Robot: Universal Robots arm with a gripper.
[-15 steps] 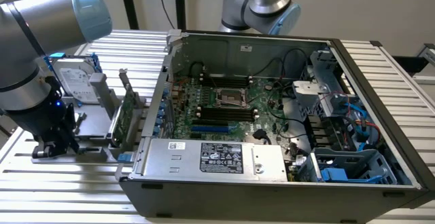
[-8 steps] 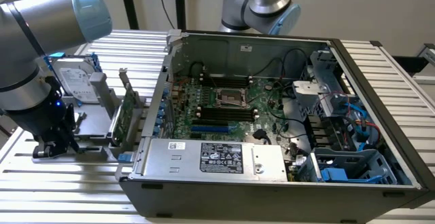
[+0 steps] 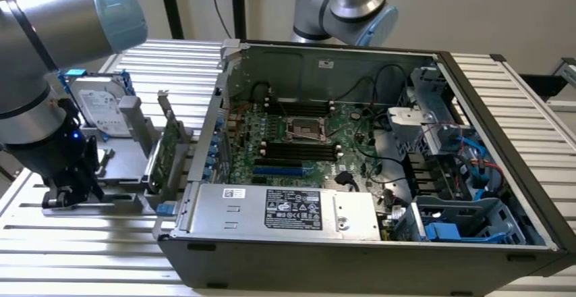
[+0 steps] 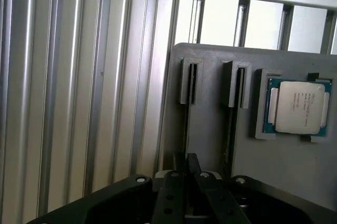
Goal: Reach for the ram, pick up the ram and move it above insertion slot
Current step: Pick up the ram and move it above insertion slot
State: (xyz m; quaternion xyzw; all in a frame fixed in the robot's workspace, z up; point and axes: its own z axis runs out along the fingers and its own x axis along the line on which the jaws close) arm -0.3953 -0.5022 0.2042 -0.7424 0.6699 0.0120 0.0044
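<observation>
My gripper (image 3: 65,194) is down at the grey holder plate (image 3: 108,199), at the exterior view's left beside the open computer case (image 3: 360,243). In the wrist view the ram (image 4: 186,124) stands on edge in the holder plate (image 4: 210,129). It shows as a thin dark strip running from a slotted post (image 4: 189,79) to my fingertips. The gripper (image 4: 186,167) is shut on the near end of that strip, its fingers (image 4: 171,192) drawn close together. The long black memory slots (image 3: 297,152) lie on the motherboard inside the case.
A silver hard drive (image 3: 97,108) and a broad green card with a metal bracket (image 3: 166,155) stand in the holder, close to my arm. A processor (image 4: 297,105) sits in a pocket of the plate. A second slotted post (image 4: 237,84) stands beside the first. The ribbed aluminium table (image 4: 79,103) surrounds the plate.
</observation>
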